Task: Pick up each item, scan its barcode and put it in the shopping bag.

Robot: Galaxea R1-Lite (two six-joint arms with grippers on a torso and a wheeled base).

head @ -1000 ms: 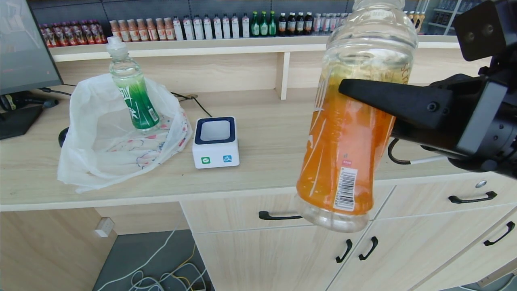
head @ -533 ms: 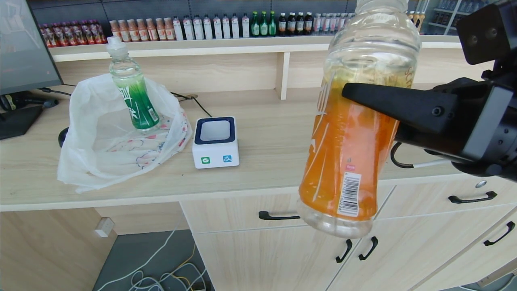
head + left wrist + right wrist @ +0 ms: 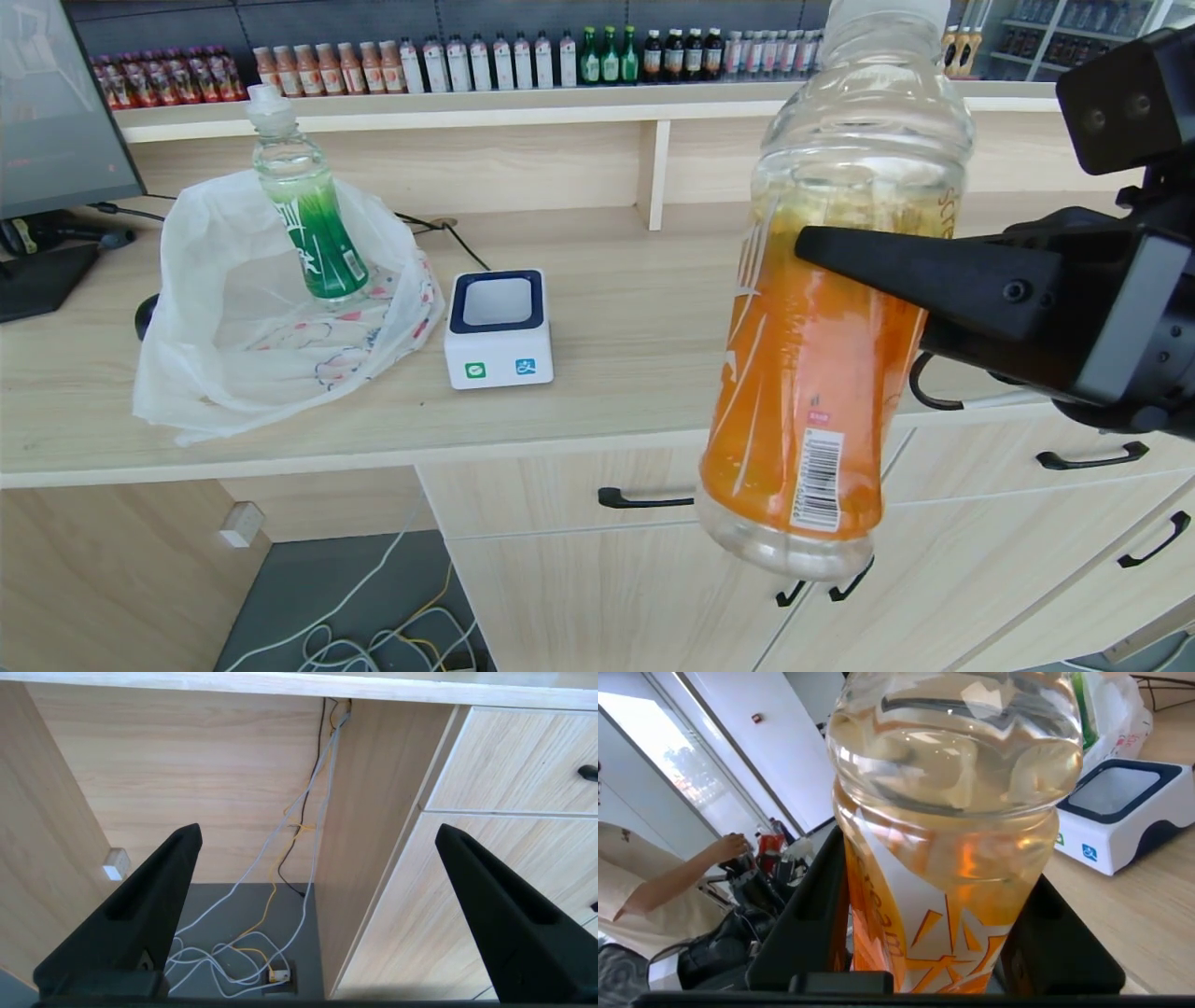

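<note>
- The right gripper is clamped on one orange bottle, with one finger across the front of its middle and the other behind it.
- The orange bottle hangs in the air on the right, out in front of the counter's near edge. It is roughly upright and slightly tilted, with the cap end up and the base low.
- An orange label wraps the lower part of this bottle, and the upper part is clear.
- One barcode label sits near the bottle's base and faces the head camera.
- The left gripper has its two fingers wide apart with nothing between them. It is low down, facing the open space under the counter, where several cables lie on the floor.
- One white scanner with a dark blue rim stands on the counter, left of the held bottle and well apart from it.
- One white shopping bag lies open on the counter just left of the scanner.
- One green bottle stands slightly tilted inside the bag, its white cap above the bag's rim.
- That makes two task bottles: one in the gripper and one in the bag.
- One dark monitor stands at the far left.
- A long row of drinks lines the far shelf; I cannot count them exactly.
- Five black handles show on the cupboard fronts below the counter.
</note>
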